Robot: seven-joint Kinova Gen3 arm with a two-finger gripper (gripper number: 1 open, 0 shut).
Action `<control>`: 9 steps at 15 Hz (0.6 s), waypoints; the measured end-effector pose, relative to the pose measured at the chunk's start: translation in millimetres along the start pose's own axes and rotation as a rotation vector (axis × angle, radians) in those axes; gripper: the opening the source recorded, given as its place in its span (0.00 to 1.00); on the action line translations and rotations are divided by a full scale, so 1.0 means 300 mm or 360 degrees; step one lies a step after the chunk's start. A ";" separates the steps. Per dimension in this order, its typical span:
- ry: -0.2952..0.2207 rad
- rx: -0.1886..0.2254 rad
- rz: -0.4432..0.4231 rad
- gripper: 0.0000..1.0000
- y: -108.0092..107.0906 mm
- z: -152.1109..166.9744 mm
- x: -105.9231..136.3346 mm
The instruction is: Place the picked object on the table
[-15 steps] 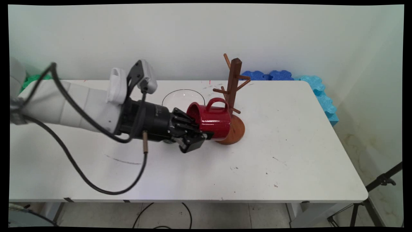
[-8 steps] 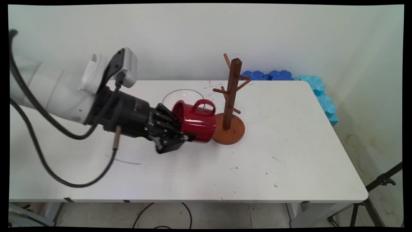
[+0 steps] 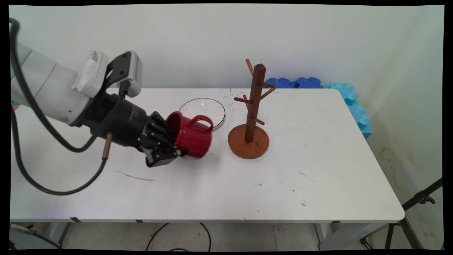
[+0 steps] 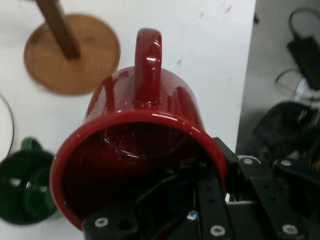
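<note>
My gripper (image 3: 177, 150) is shut on the rim of a red mug (image 3: 193, 138), one finger inside the mug and one outside. The mug lies on its side in the air, mouth toward the hand, handle (image 3: 201, 121) up. In the hand view the red mug (image 4: 145, 130) fills the middle, and the black linkage of the gripper (image 4: 200, 200) reaches into its mouth. A wooden mug tree (image 3: 252, 113) stands to the right of the mug, apart from it; its round base (image 4: 72, 52) shows at the hand view's upper left.
A white plate (image 3: 202, 110) with a dark rim lies behind the mug. A green mug (image 4: 25, 185) sits below the hand, hidden by the red mug and the gripper in the main view. Blue foam blocks (image 3: 318, 85) line the table's far right edge.
The gripper has carried the red mug to the left, away from the mug tree, whose whole base is now uncovered. The hand has tilted down a little.
</note>
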 end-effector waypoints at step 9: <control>-0.0394 0.0033 0.0059 0.00 -0.017 0.063 0.018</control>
